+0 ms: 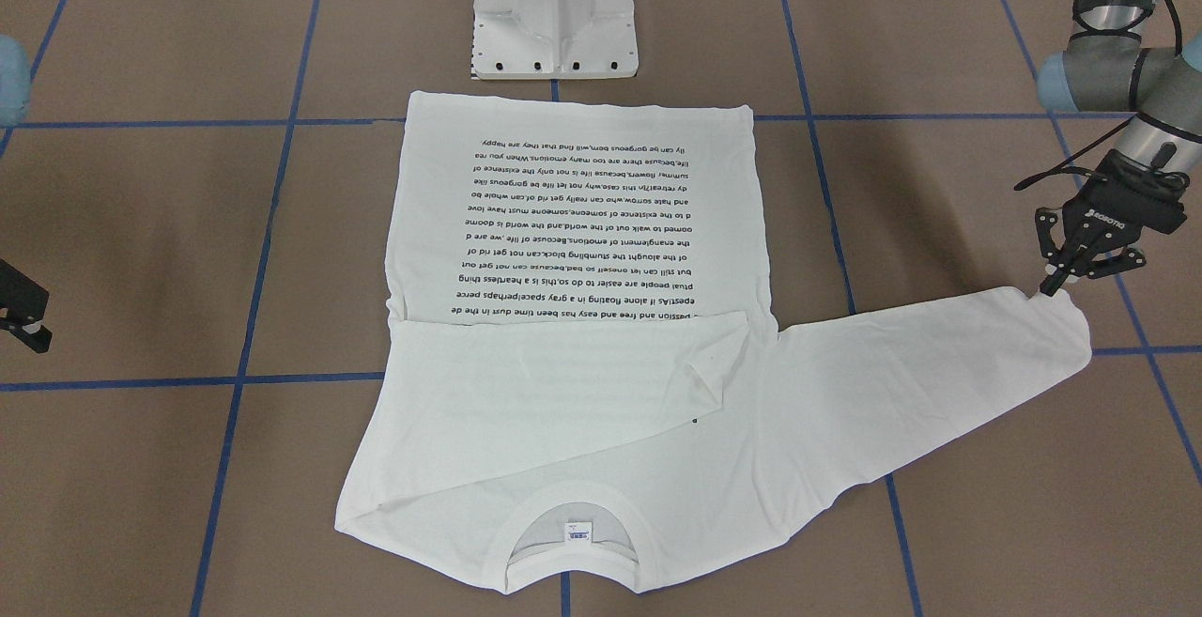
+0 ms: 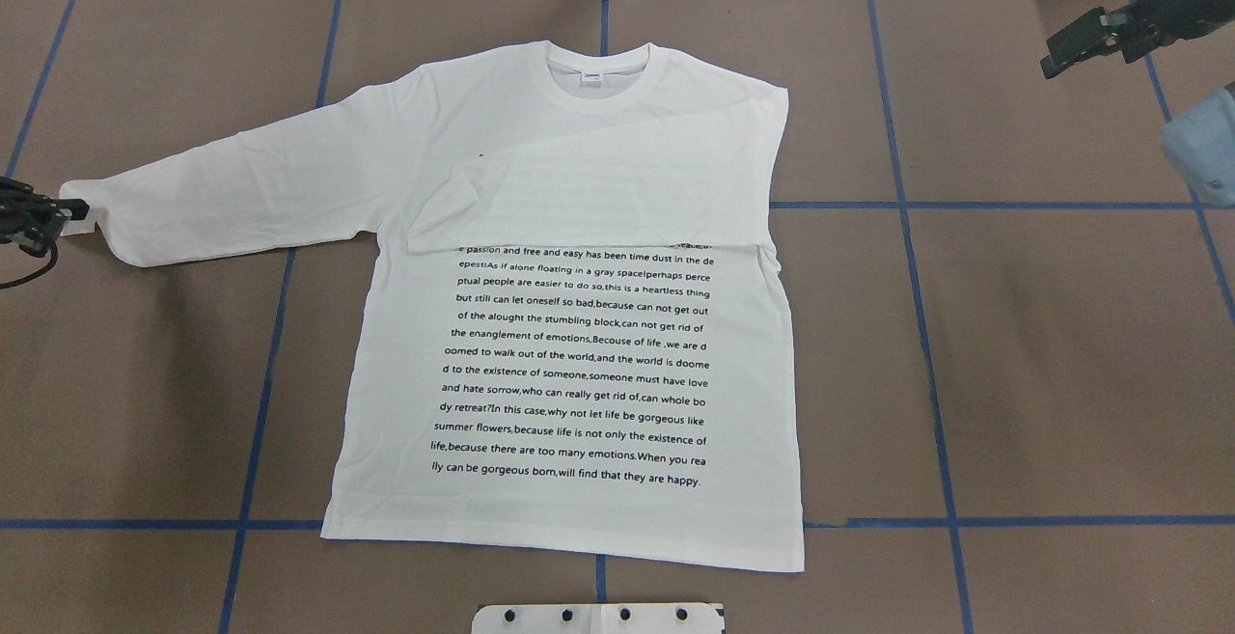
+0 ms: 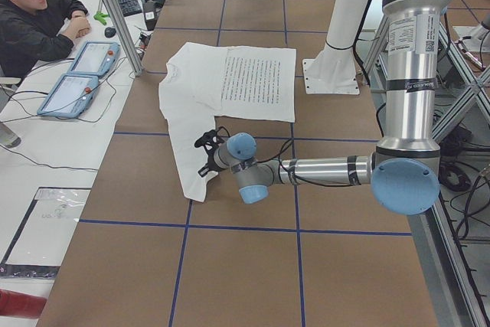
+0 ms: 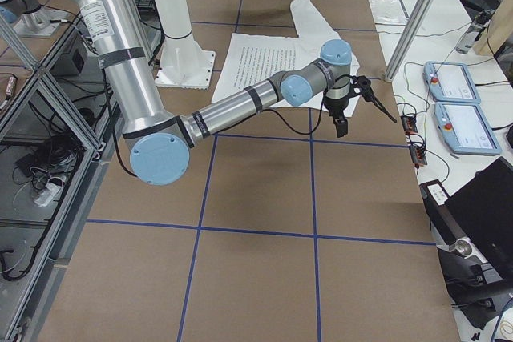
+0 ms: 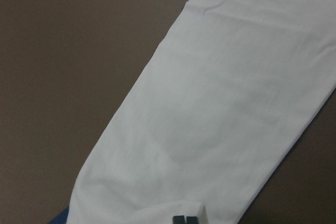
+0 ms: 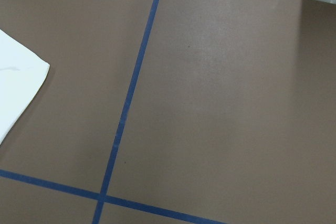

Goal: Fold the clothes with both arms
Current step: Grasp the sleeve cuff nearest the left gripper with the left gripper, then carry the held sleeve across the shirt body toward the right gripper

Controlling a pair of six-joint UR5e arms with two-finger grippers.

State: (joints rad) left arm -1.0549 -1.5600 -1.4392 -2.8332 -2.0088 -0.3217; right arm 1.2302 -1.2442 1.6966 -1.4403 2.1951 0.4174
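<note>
The white long-sleeved T-shirt (image 1: pixel 582 382) lies flat on the brown table with its black text side up (image 2: pixel 579 364). One sleeve is folded across the chest. The other sleeve (image 1: pixel 939 363) stretches out flat toward my left side. My left gripper (image 1: pixel 1052 286) is shut on the cuff of that sleeve a little above the table; it also shows in the overhead view (image 2: pixel 69 214) and in the left wrist view (image 5: pixel 185 219). My right gripper (image 2: pixel 1066 43) is open and empty, above bare table away from the shirt, and shows in the exterior right view (image 4: pixel 365 114).
The white pedestal base (image 1: pixel 554 16) stands just behind the shirt's hem. Blue tape lines (image 6: pixel 126 108) cross the brown table. An operator (image 3: pixel 31 21) sits beside the table with two tablets (image 3: pixel 76 74).
</note>
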